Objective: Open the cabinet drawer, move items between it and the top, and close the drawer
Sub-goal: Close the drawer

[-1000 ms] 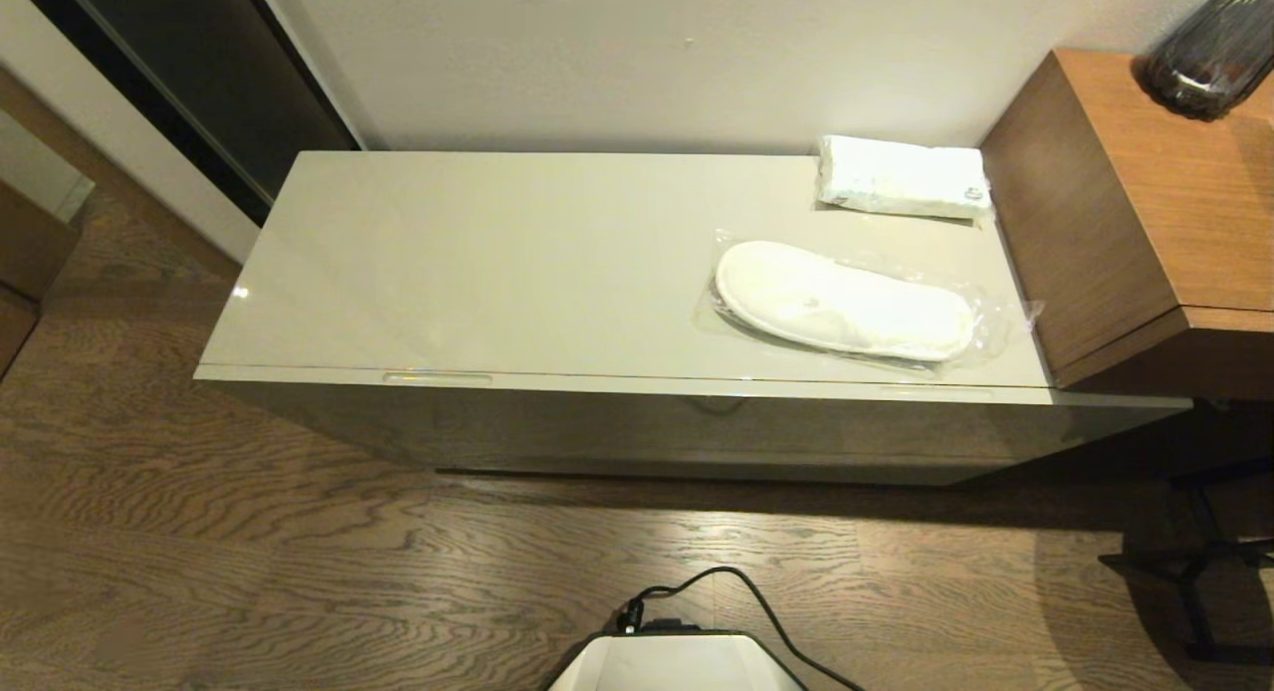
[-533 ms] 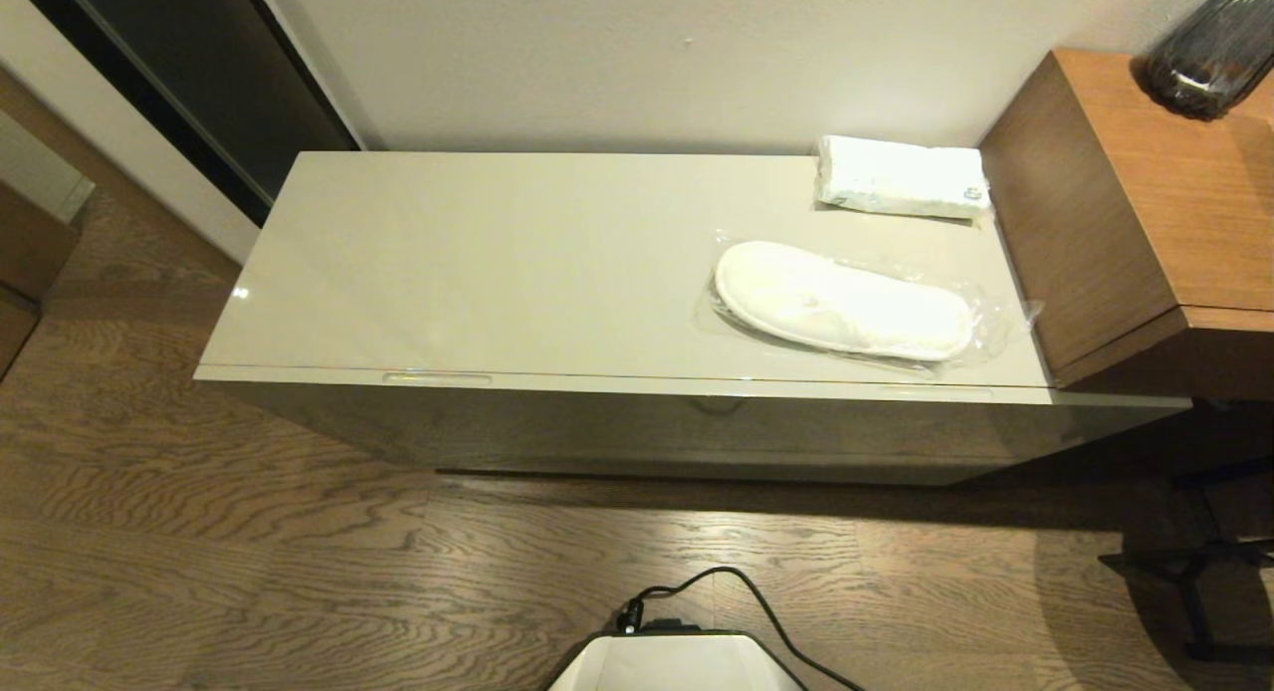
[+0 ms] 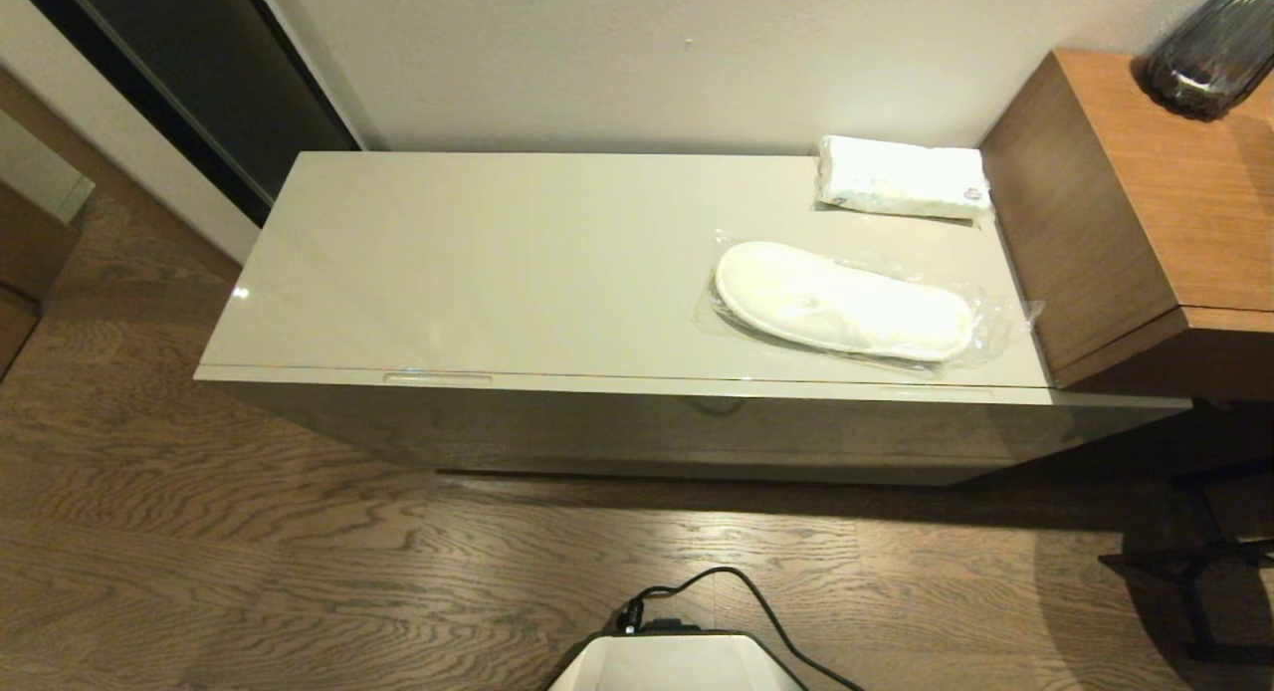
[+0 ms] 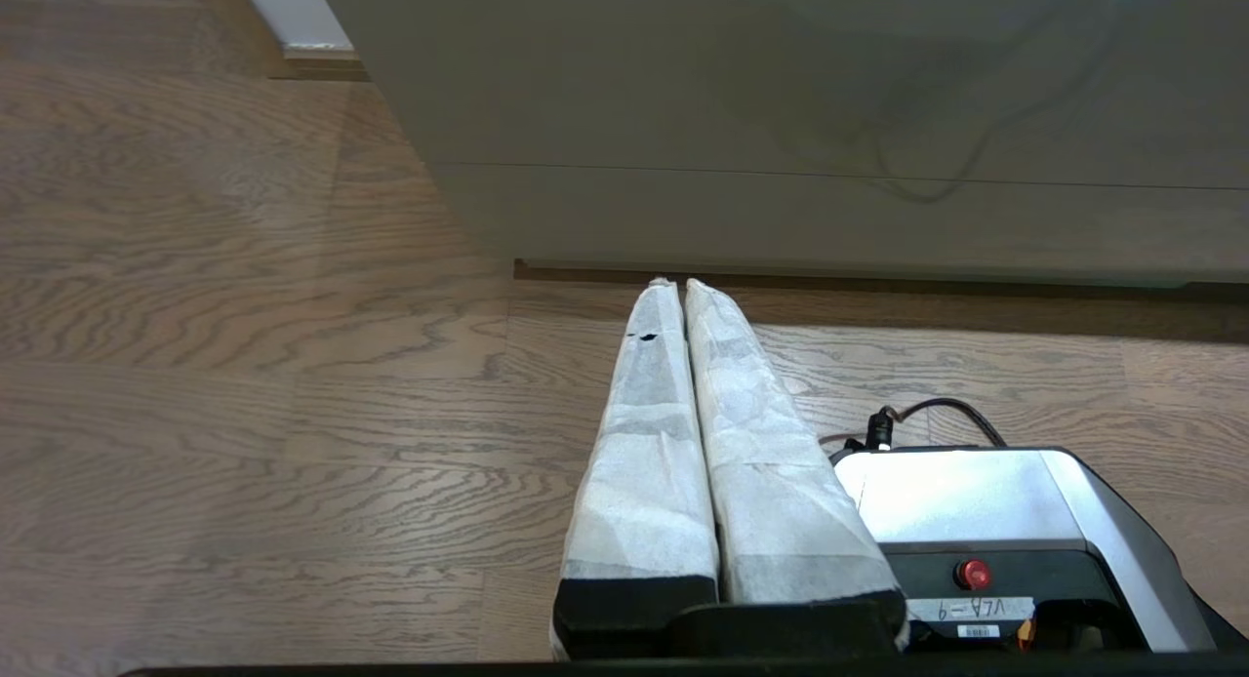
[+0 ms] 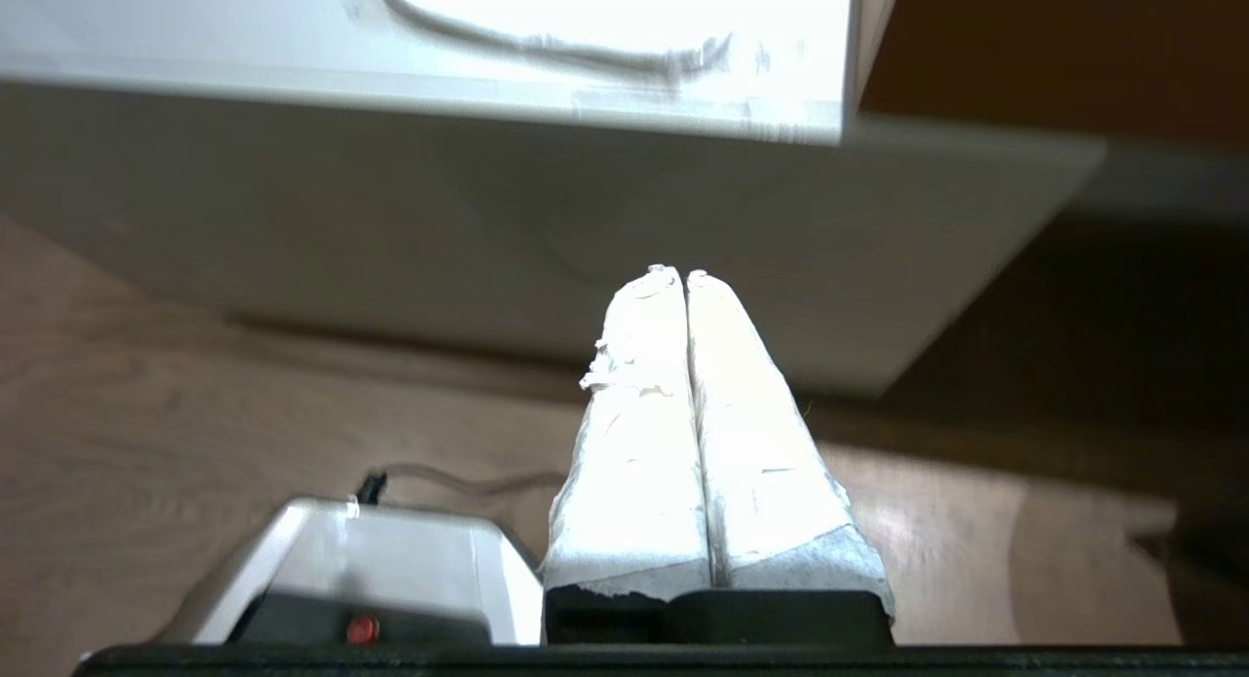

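Two items on the top (image 3: 498,263) toward its right end, tissue pack (image 3: 901,177) at the back, sealed slippers (image 3: 844,301) nearer the front, cabinet drawer (image 3: 637,422) pushed in, left claw (image 4: 673,285) and right claw (image 5: 671,272) both clenched, grasping nothing, low before the cabinet front.

Head overhead (wrists low, floorward)

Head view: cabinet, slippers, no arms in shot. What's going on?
Nothing is being handled. The cabinet drawer is shut; the bagged slippers and tissue pack lie on the top at its right end. Both end effectors are shut and empty, low in front of the cabinet: left end effector, right end effector, the right one below the slippers' corner.
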You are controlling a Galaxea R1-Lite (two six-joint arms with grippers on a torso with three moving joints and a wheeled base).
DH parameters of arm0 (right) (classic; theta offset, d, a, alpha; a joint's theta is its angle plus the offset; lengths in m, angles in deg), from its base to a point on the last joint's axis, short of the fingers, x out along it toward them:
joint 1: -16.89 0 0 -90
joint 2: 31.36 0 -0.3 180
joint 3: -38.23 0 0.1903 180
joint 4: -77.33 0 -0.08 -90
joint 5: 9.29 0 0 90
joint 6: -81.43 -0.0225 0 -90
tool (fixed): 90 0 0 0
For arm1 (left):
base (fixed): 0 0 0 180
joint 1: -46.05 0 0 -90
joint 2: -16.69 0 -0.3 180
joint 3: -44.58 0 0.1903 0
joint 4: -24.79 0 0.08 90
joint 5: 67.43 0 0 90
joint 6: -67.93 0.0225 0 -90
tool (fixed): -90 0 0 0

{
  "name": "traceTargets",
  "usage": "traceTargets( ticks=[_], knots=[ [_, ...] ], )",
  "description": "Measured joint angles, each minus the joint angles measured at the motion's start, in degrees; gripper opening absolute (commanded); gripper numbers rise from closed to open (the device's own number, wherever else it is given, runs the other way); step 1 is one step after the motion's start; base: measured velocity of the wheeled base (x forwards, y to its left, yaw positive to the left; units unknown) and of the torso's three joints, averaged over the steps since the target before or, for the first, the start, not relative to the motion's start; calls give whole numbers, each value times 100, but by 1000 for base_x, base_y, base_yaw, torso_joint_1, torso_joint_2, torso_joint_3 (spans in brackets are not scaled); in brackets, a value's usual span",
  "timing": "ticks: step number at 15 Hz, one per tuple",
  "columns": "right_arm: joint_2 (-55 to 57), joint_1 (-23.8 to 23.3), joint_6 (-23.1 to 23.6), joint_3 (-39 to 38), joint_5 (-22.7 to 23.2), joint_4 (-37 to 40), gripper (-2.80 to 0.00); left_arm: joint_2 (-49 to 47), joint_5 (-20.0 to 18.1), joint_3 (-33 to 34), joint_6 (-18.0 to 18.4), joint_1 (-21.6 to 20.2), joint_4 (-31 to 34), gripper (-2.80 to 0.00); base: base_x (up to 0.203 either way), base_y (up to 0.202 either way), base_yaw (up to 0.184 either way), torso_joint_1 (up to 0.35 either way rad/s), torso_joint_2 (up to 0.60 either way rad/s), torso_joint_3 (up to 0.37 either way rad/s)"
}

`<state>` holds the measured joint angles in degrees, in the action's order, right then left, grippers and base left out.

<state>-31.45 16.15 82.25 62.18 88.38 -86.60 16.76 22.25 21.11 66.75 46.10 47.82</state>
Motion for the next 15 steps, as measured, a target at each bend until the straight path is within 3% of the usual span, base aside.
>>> traceTargets(
  ticks=[3, 5, 8, 15],
  knots=[
    [-1, 1, -134, -45, -803, 412, -280, 0, -2, 0, 0, 5, 2, -280, 0, 0, 0, 0, 0, 0],
    [-1, 1, -236, -49, -775, 509, -280, 0, 0, 0, -1, 5, -1, -280, 0, 0, 0, 0, 0, 0],
    [-1, 4, 212, -56, -721, 745, -280, 0, 0, 0, -2, 5, 0, -280, 0, 0, 0, 0, 0, 0],
    [-1, 4, 185, -59, -745, 730, -280, 0, -2, 0, 2, 5, 1, -280, 0, 0, 0, 0, 0, 0]
  ],
)
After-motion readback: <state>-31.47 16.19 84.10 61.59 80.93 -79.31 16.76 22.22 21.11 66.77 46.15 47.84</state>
